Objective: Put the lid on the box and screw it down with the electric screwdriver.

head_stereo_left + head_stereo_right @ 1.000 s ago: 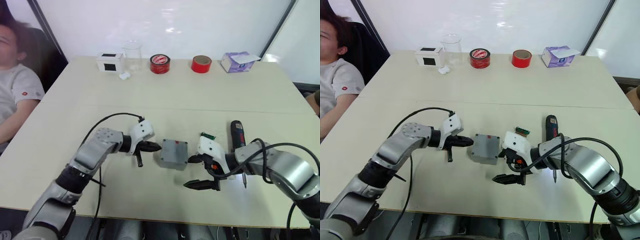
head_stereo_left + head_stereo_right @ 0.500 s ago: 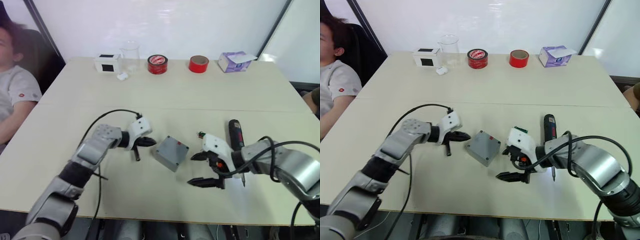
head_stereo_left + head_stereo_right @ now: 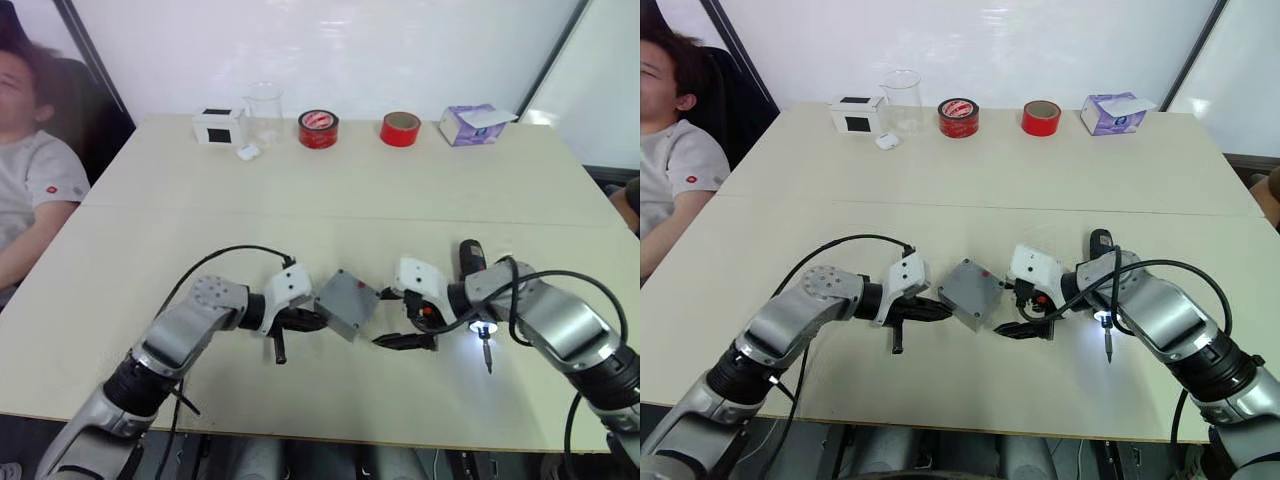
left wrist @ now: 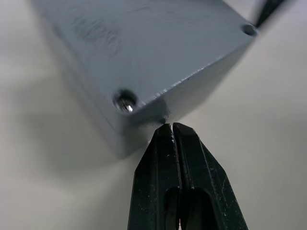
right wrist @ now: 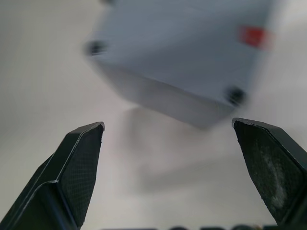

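Beige table [image 3: 330,190] holds one grey box [image 3: 347,303], lid on, between both grippers; no writing is readable. Since half a second ago the left gripper [image 4: 171,128], fingers pressed together, has come to a box corner, and the right gripper [image 3: 393,318], spread wide, has come nearer. One electric screwdriver [image 3: 475,275] lies behind it. Two red tape rolls [image 3: 319,128] stand far back.

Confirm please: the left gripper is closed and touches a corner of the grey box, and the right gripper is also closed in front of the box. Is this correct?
Not quite. The right gripper is open: the right wrist view shows its two fingers spread wide apart before the box. The left gripper is indeed shut, tips at a corner of the box.
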`<state>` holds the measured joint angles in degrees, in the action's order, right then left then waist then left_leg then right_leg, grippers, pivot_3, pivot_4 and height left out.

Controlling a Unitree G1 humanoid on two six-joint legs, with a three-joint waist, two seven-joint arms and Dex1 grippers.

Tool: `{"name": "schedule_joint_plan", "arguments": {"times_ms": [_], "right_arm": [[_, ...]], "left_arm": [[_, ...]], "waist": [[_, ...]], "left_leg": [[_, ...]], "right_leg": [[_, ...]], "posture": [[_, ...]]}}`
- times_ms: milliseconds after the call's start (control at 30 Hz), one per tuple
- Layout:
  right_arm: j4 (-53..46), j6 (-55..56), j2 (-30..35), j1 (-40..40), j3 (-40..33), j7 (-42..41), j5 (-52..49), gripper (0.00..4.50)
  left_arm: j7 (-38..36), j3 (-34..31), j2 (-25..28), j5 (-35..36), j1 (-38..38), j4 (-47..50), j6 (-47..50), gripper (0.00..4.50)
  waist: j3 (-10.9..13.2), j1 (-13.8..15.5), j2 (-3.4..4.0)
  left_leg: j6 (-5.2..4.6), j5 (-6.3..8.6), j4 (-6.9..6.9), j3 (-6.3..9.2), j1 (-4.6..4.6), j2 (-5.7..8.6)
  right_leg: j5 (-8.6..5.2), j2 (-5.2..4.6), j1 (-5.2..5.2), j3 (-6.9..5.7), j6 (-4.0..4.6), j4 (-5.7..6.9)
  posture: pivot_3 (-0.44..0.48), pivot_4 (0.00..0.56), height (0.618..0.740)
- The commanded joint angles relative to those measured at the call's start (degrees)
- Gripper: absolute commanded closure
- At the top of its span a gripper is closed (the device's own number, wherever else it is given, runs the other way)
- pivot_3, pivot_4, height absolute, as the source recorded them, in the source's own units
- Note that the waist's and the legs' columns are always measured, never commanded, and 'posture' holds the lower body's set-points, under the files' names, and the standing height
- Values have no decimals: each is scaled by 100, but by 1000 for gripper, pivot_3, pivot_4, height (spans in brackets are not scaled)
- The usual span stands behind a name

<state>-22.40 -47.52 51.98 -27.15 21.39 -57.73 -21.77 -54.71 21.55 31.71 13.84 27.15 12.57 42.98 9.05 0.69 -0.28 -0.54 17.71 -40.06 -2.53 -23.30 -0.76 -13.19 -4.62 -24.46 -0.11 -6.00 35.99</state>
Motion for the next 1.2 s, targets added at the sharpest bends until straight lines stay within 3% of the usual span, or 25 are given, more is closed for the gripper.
{"name": "schedule_joint_plan", "arguments": {"times_ms": [33,533,700,900,1033,1133,1200], "right_arm": [[-424,-147,-81,165,-191,-11,-207,52],[-900,-683,-286,504,-593,373,-404,52],[-855,-788,125,526,-1339,231,-661,52],[-1,-279,380,499,-1891,286,-419,52],[1176,642,-197,200,-1616,767,267,52],[1667,1089,-393,88,-1439,888,641,705],[1890,1206,-549,1,-1474,921,671,1366]], "left_arm": [[136,-106,-51,-154,196,-198,-294,4500],[-43,-117,-6,-138,334,-344,-430,4500],[-225,-272,259,-31,245,-148,-324,4500],[-260,-531,524,65,210,-190,-372,4500],[-195,-699,423,187,398,-212,-344,4500],[-167,-591,501,3,490,-97,-403,4500],[-154,-594,497,36,498,31,-337,4500]], "waist": [[0,3,0],[0,0,0],[0,1,0],[0,-3,0],[1,-10,-1],[1,-4,-1],[1,-8,-1]], "left_leg": [[0,0,0,0,0,0],[0,0,0,0,0,0],[0,0,0,1,0,0],[0,0,0,-1,2,-3],[1,0,0,-8,2,-1],[1,-1,0,-13,1,0],[2,-1,1,-15,1,0]], "right_leg": [[0,0,0,0,0,0],[0,0,0,0,0,2],[0,-1,0,0,1,2],[-1,0,0,0,1,2],[0,1,-1,1,1,3],[0,2,-3,2,0,3],[-1,3,-3,2,-1,3]], "posture": [[0,150,740],[0,150,740],[0,150,740],[0,150,740],[0,150,740],[0,150,740],[0,150,740]]}}
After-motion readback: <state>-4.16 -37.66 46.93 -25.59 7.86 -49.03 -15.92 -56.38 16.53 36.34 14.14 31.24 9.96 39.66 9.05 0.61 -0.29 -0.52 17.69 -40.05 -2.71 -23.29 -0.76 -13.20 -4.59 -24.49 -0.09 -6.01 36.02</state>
